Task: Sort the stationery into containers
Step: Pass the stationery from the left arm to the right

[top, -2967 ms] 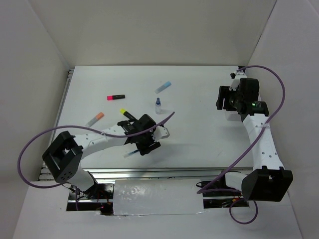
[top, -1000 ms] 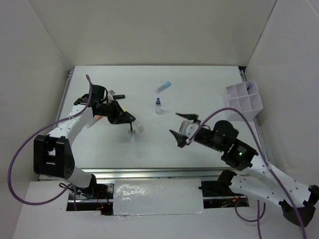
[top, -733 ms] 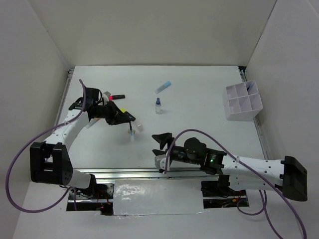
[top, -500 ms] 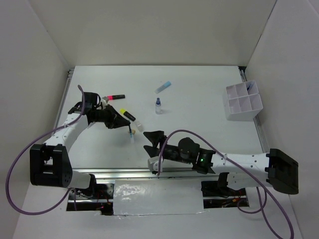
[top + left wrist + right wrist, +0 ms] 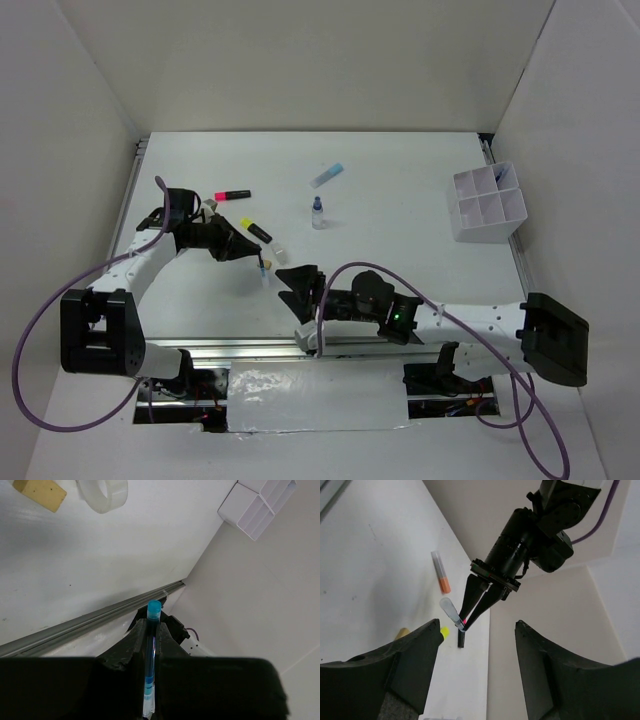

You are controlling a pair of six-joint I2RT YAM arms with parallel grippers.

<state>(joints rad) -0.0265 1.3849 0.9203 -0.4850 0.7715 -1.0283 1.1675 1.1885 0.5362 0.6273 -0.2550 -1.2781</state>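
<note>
My left gripper (image 5: 250, 254) is shut on a thin blue pen (image 5: 263, 268), which runs between its fingers (image 5: 127, 647) in the left wrist view as the pen (image 5: 150, 655). My right gripper (image 5: 298, 298) stands open just right of it, high over the front of the table, with nothing between its fingers (image 5: 415, 655); it faces the left gripper (image 5: 470, 611). On the table lie a pink highlighter (image 5: 232, 194), a yellow highlighter (image 5: 255, 230), a light-blue-capped tube (image 5: 326, 176) and a tiny bottle (image 5: 317, 213). The organiser tray (image 5: 487, 203) stands at the far right.
A tan eraser block (image 5: 40, 491) and a clear tape ring (image 5: 102, 487) lie close to the left gripper. An orange-capped tube (image 5: 440, 572) lies beyond the left arm. White walls close in the table on three sides; a metal rail (image 5: 300, 345) runs along the front edge.
The right arm has swung from the right side across the table's front, ending close to the left gripper. The left gripper, now holding the pen, has risen and moved sideways.
</note>
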